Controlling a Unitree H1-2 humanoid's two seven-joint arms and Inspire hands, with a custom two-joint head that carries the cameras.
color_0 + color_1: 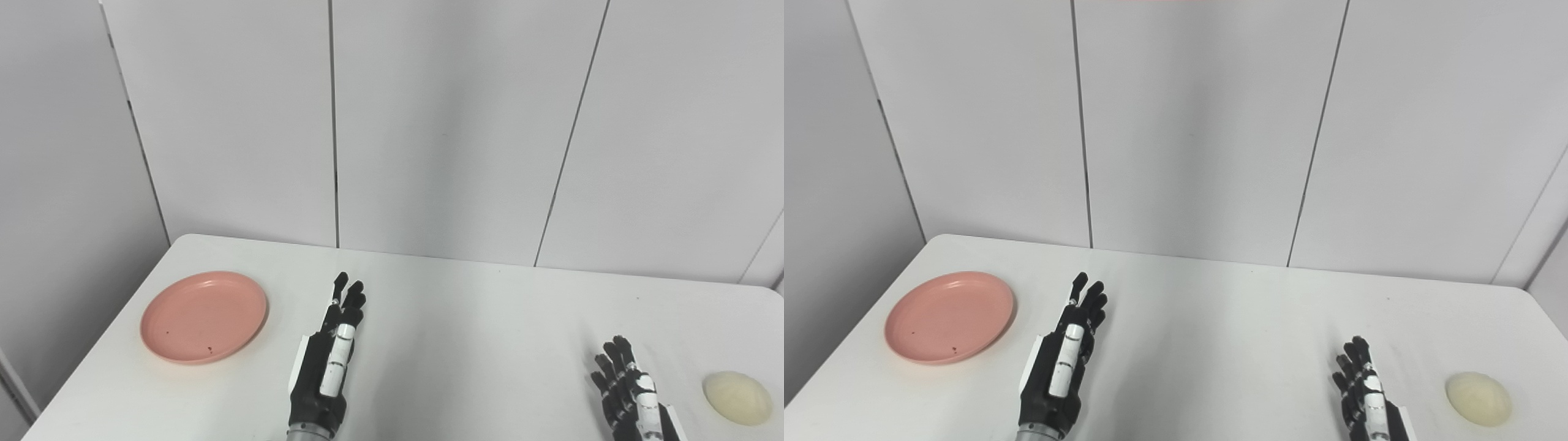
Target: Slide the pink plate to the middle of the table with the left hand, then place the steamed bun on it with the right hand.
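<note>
Pink plate [204, 317] lies flat on the white table [465, 331], near the table's far-left corner, close to its left edge. Plate is bare apart from a few dark specks on its surface. Nothing touches it.

Left hand [331, 361] sits right of the plate, near it but apart, clear table showing between them. Fingers extended, pointing away toward the wall, lying close together; hand grasps nothing, released. Whether the palm touches the table: cannot tell.

Steamed bun [737, 397], pale cream, domed, rests on the table well to the right of the plate, near the table's right edge and nearer the front edge than the plate is.

Right hand [1364, 392] is far right of the plate, just left of the bun, a gap of table between them. Fingers straight, slightly spread, pointing away; nothing held, released.

Behind the plate, past the table's far edge: grey wall panels [453, 122] with dark vertical seams.
</note>
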